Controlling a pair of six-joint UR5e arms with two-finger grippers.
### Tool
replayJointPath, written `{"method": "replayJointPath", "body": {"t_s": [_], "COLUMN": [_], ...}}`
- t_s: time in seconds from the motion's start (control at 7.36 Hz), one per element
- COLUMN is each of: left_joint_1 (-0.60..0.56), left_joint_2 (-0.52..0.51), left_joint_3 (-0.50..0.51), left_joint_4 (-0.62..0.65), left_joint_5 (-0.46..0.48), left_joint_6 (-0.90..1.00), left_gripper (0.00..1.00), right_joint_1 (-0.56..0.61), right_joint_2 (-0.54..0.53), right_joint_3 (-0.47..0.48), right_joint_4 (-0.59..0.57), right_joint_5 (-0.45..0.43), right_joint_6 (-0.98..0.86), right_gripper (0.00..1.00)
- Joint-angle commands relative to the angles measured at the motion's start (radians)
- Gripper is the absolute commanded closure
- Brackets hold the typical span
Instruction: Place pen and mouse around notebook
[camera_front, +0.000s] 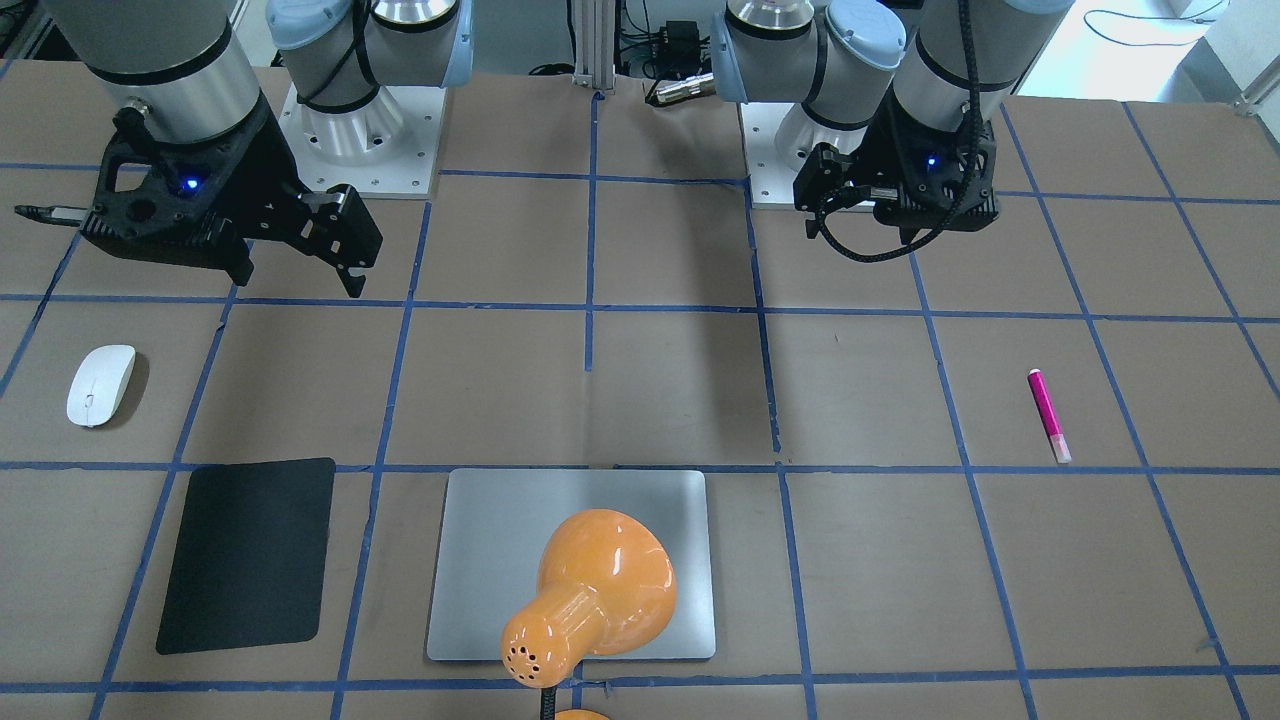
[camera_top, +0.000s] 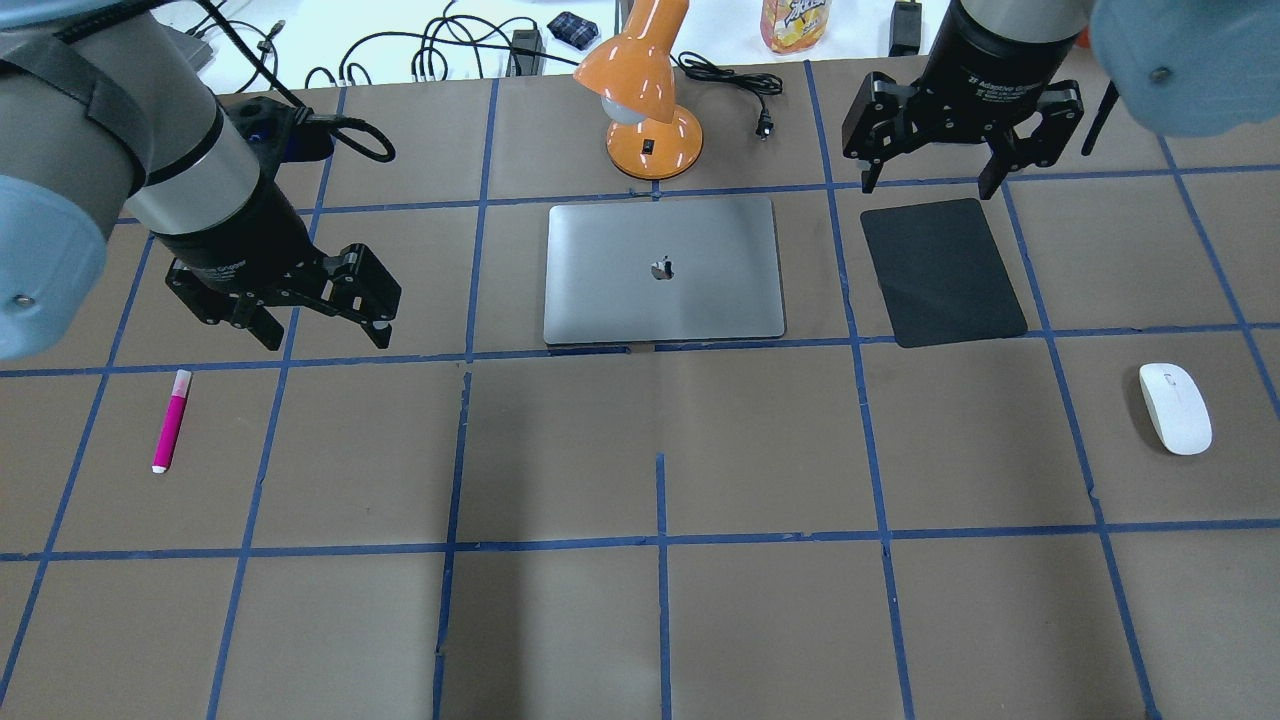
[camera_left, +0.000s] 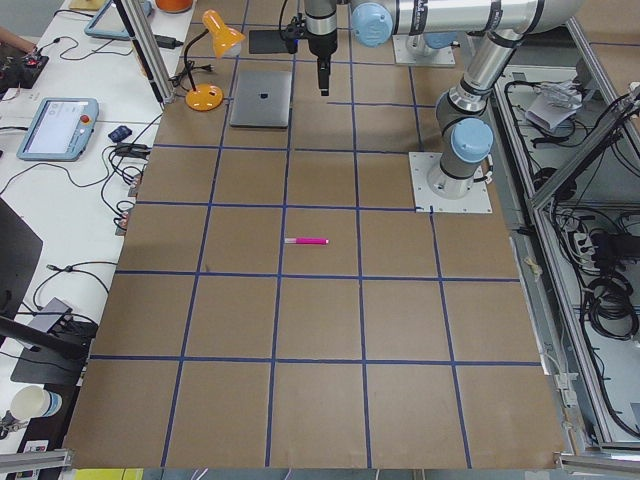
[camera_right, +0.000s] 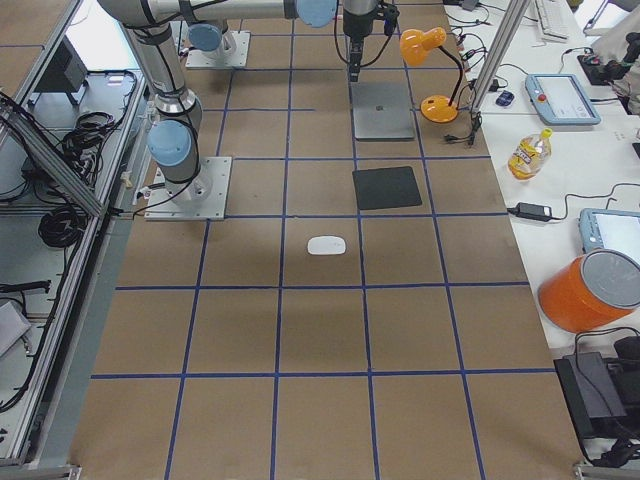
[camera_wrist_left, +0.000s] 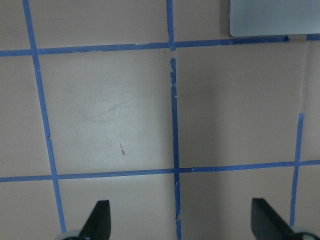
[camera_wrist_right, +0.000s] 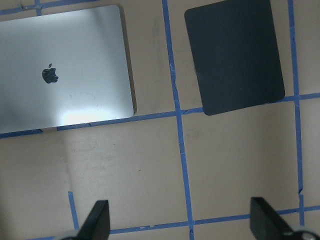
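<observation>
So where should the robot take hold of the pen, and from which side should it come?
Probably best to grip the pen at the middle of its magenta body, from straight above, with the nearby left gripper. It lies flat and alone on the table, thin and long, so the jaws should close across its width.

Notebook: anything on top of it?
Nothing lies on the notebook; overhead shows its lid bare except the logo. The orange lamp stands beyond its far edge, and its shade hides part of the lid in the front-facing view.
</observation>
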Motion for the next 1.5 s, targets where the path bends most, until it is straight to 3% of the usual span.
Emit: {"method": "replayJointPath", "body": {"t_s": [0.0,0.95,1.36], "left_joint_1": [0.0,0.0,0.014], "left_joint_2": [0.001,0.009,0.018], "left_joint_3": [0.0,-0.038,-0.071], "left_joint_4": [0.001,0.013,0.077], "left_joint_5": [-0.005,-0.004,0.006], "left_joint_6": [0.0,0.018,0.032], "left_gripper": [0.0,0.0,0.0], "right_joint_1": [-0.002,-0.032,-0.247], "right_joint_2": [0.0,0.002,0.003], "right_joint_3": [0.0,-0.005,0.0], "right_joint_4": [0.0,0.0,0.003], "right_joint_5": [0.0,0.0,-0.002], "right_joint_6": [0.0,-0.043,-0.248], "right_gripper": [0.0,0.0,0.0]}}
